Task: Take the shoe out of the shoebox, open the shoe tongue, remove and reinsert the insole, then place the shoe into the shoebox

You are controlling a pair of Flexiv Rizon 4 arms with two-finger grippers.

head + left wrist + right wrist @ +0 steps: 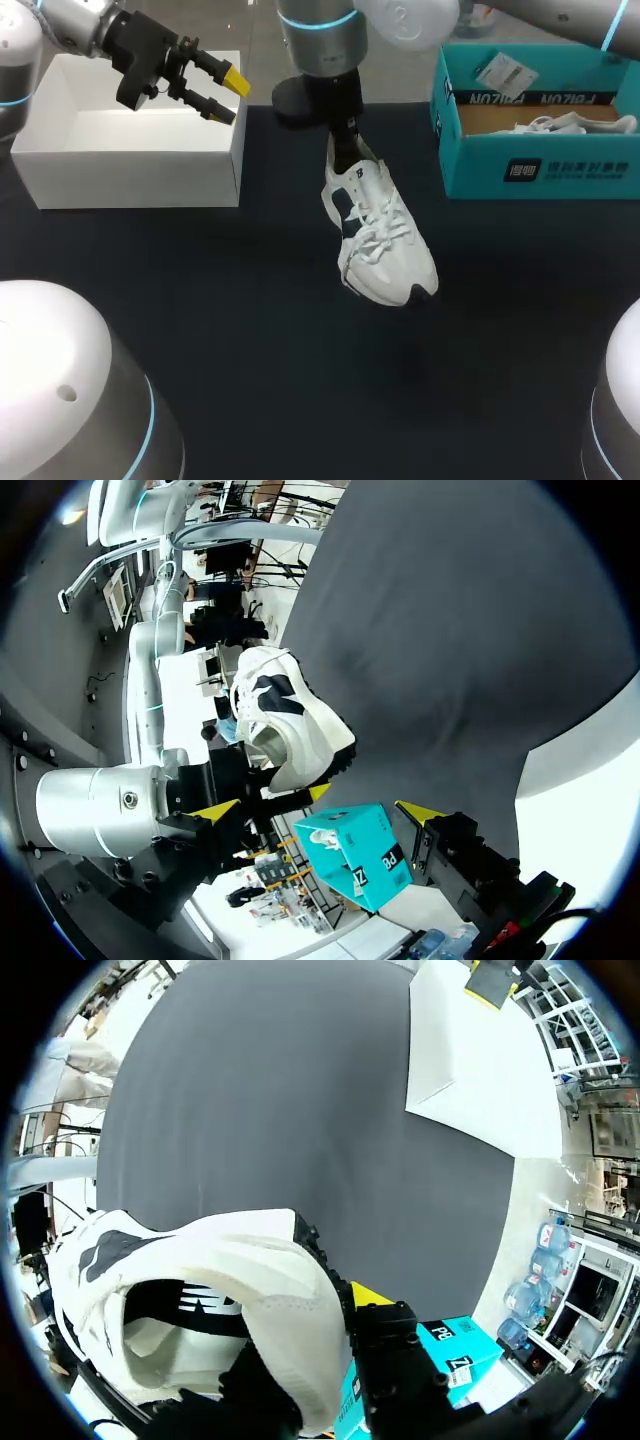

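Observation:
A white shoe [377,235] with dark accents hangs by its heel over the middle of the dark table, toe pointing toward the front edge. My right gripper [345,140] is shut on the heel collar. In the right wrist view one finger [372,1298] presses the outside of the heel [270,1290] and the other is inside the shoe. The teal shoebox [540,170] stands open at the back right, with another white shoe [570,125] inside. My left gripper [222,92] is open and empty above the white box [130,150]; its view shows the shoe [285,720] ahead.
The white box [470,1060] sits open at the back left of the table. The teal shoebox [355,855] shows beyond the shoe in the left wrist view. Dark cloth [250,340] covers the table in front of the shoe.

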